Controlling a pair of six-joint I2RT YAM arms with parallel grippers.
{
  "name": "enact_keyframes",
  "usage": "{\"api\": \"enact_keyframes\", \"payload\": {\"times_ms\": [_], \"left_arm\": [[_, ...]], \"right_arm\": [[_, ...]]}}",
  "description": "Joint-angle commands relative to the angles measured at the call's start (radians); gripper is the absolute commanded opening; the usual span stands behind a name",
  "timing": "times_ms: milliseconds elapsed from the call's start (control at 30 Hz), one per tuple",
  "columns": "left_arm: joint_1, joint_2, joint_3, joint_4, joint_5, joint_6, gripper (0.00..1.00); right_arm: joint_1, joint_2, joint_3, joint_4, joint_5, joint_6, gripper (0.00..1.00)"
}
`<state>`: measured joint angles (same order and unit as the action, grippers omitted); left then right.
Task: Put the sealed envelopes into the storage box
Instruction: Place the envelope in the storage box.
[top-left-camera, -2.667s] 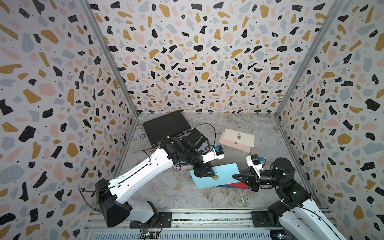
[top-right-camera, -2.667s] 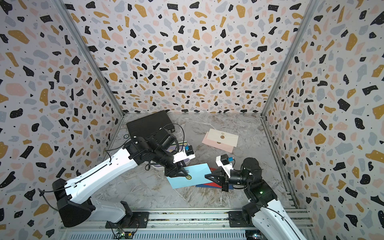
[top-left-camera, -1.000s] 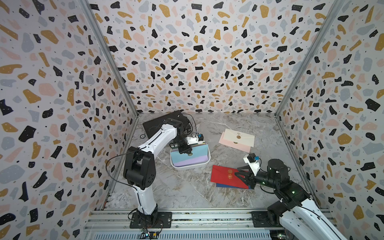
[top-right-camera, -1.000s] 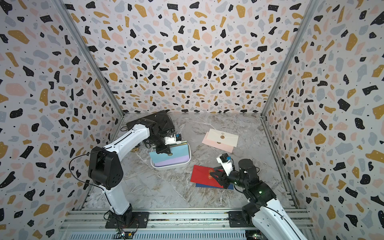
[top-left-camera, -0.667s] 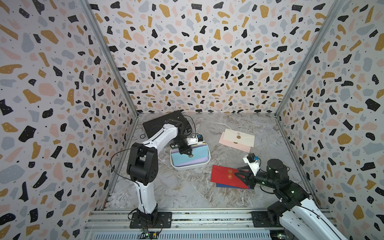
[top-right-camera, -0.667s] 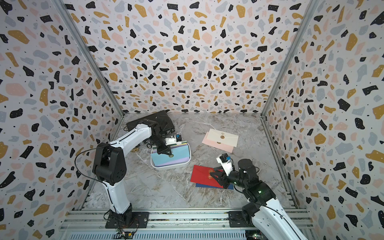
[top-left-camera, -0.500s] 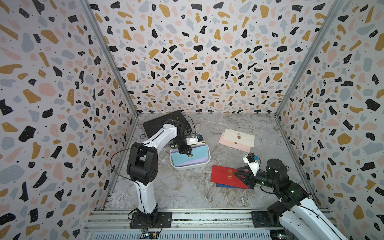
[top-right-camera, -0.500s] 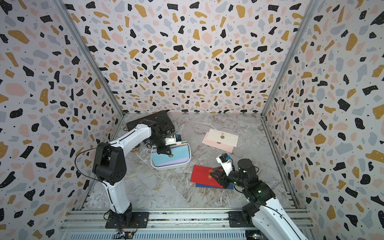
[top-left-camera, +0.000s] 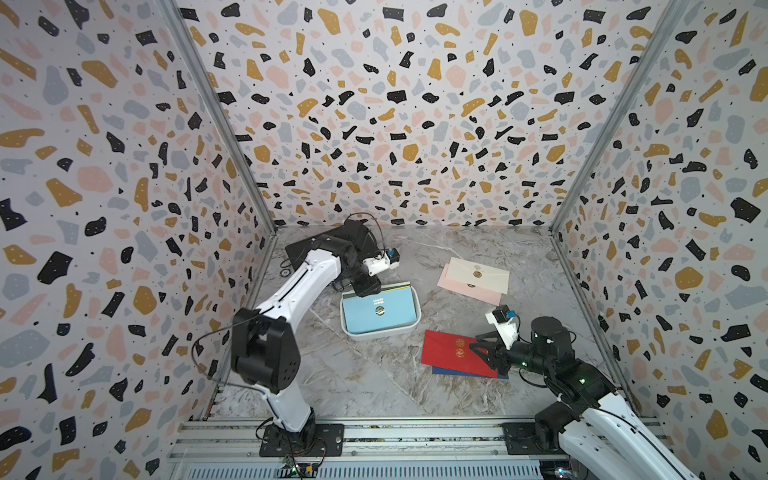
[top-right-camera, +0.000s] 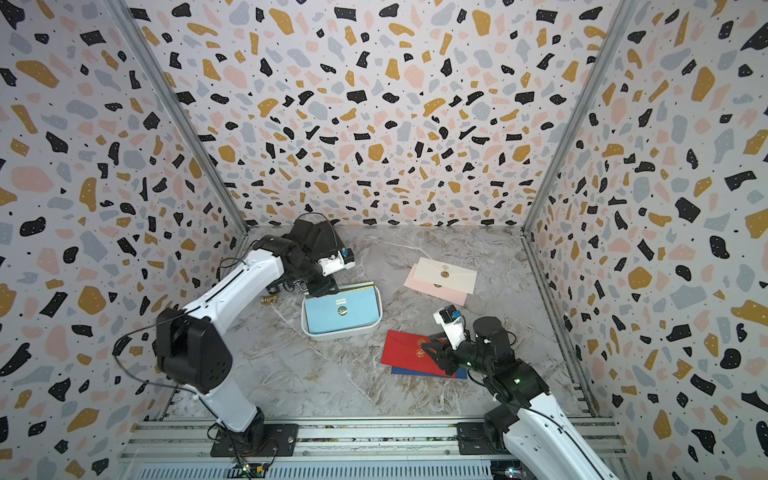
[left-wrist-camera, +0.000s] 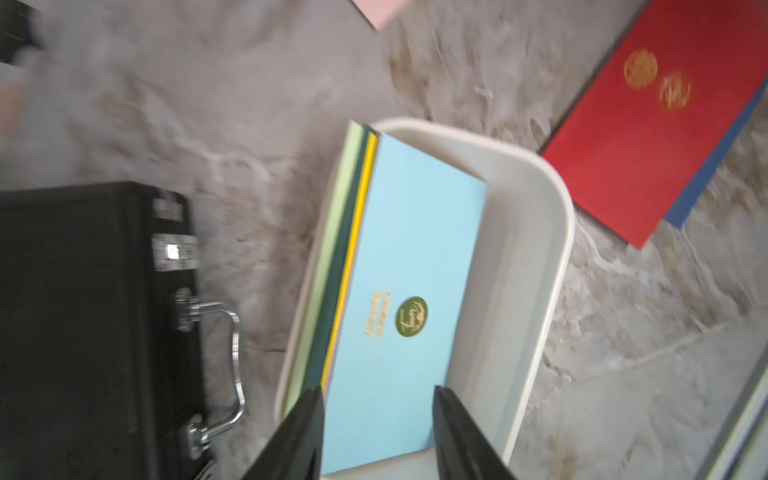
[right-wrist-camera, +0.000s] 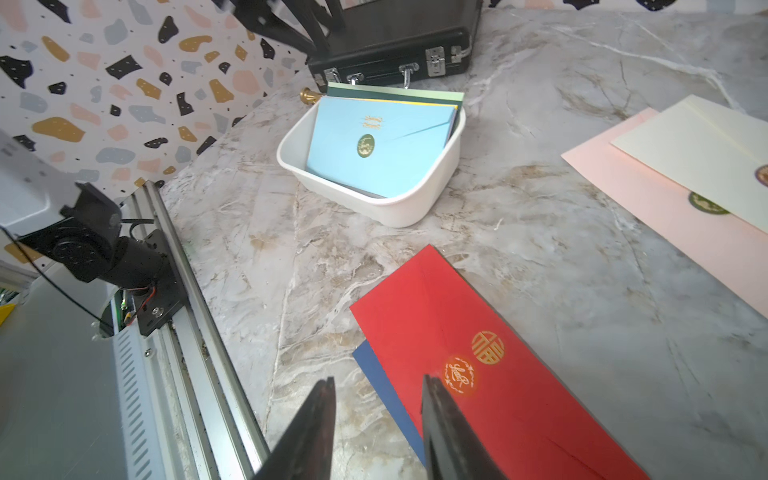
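The white storage box (top-left-camera: 382, 335) (top-right-camera: 341, 333) holds several sealed envelopes, with a light blue one (top-left-camera: 379, 312) (left-wrist-camera: 409, 257) (right-wrist-camera: 374, 141) on top. My left gripper (top-left-camera: 368, 287) (left-wrist-camera: 376, 395) is open at the box's far-left end, its jaws raised clear of that envelope and gripping nothing. A red envelope (top-left-camera: 449, 353) (right-wrist-camera: 478, 324) lies on a navy one (top-left-camera: 465, 372) (right-wrist-camera: 365, 357). My right gripper (top-left-camera: 478, 351) (right-wrist-camera: 378, 379) hovers open at their near edge. A cream envelope (top-left-camera: 478, 272) overlaps a pink one (top-left-camera: 469, 291) at the back right.
A black briefcase (top-left-camera: 301, 249) (left-wrist-camera: 83, 332) with a metal handle sits in the back left corner behind the box, partly under my left arm. A small brass piece (top-right-camera: 270, 299) lies to the left of the box. Patterned walls close three sides.
My left gripper carried the light blue envelope off the red pile to the box, then opened and let it go there. The right gripper has hardly moved.
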<state>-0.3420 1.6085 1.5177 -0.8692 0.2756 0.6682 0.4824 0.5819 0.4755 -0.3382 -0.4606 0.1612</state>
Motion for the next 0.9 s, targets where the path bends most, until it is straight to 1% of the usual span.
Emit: {"api": "enact_keyframes", "payload": {"times_ms": [0,67,167,200,300,333,367,400,467,500,533,567,633,667,733,767,800,867], "left_arm": [[0.006,-0.165,-0.096,0.187,0.0,-0.129,0.98],[0.006,-0.239,-0.148,0.26,0.008,-0.179,0.99],[0.005,-0.326,-0.223,0.369,-0.024,-0.271,0.99],[0.006,-0.349,-0.246,0.397,-0.008,-0.292,0.99],[0.005,-0.401,-0.31,0.471,0.04,-0.423,0.99],[0.006,-0.412,-0.331,0.503,0.026,-0.468,0.99],[0.006,-0.419,-0.347,0.524,0.008,-0.521,0.99],[0.01,-0.424,-0.365,0.553,0.037,-0.563,0.99],[0.018,-0.419,-0.375,0.565,0.136,-0.593,0.99],[0.022,-0.417,-0.376,0.583,0.156,-0.64,0.99],[0.025,-0.409,-0.375,0.599,0.155,-0.684,0.99],[0.027,-0.4,-0.374,0.611,0.158,-0.686,0.99],[0.027,-0.365,-0.356,0.59,0.103,-0.71,0.99],[0.027,-0.341,-0.333,0.55,0.108,-0.709,0.98],[0.023,-0.278,-0.278,0.447,0.205,-0.702,0.85],[0.013,-0.249,-0.263,0.415,0.224,-0.716,0.8],[-0.017,-0.219,-0.243,0.367,0.221,-0.72,0.76],[-0.105,-0.169,-0.219,0.28,0.182,-0.691,0.7]], "right_arm": [[0.003,0.009,0.017,-0.021,0.092,0.053,0.4],[0.004,0.023,0.016,-0.019,0.097,0.067,0.4],[0.003,0.044,0.011,-0.014,0.09,0.086,0.4],[0.004,0.051,0.011,-0.013,0.089,0.09,0.39],[0.002,0.059,0.01,-0.011,0.097,0.092,0.4],[0.002,0.058,0.01,-0.013,0.112,0.094,0.4],[0.003,0.058,0.008,-0.014,0.135,0.099,0.4],[0.003,0.058,0.006,-0.019,0.177,0.116,0.4],[0.003,0.066,0.002,-0.043,0.299,0.192,0.41],[0.003,0.075,-0.003,-0.058,0.362,0.223,0.41],[0.003,0.084,-0.004,-0.081,0.412,0.25,0.41],[0.004,0.093,-0.003,-0.105,0.454,0.276,0.4],[0.003,0.117,-0.001,-0.154,0.529,0.323,0.38],[0.002,0.126,-0.003,-0.168,0.549,0.337,0.37],[0.002,0.147,-0.01,-0.183,0.574,0.382,0.36],[0.002,0.154,-0.018,-0.179,0.572,0.396,0.36],[0.0,0.164,-0.03,-0.172,0.57,0.414,0.36],[-0.001,0.181,-0.051,-0.155,0.564,0.439,0.36]]}}
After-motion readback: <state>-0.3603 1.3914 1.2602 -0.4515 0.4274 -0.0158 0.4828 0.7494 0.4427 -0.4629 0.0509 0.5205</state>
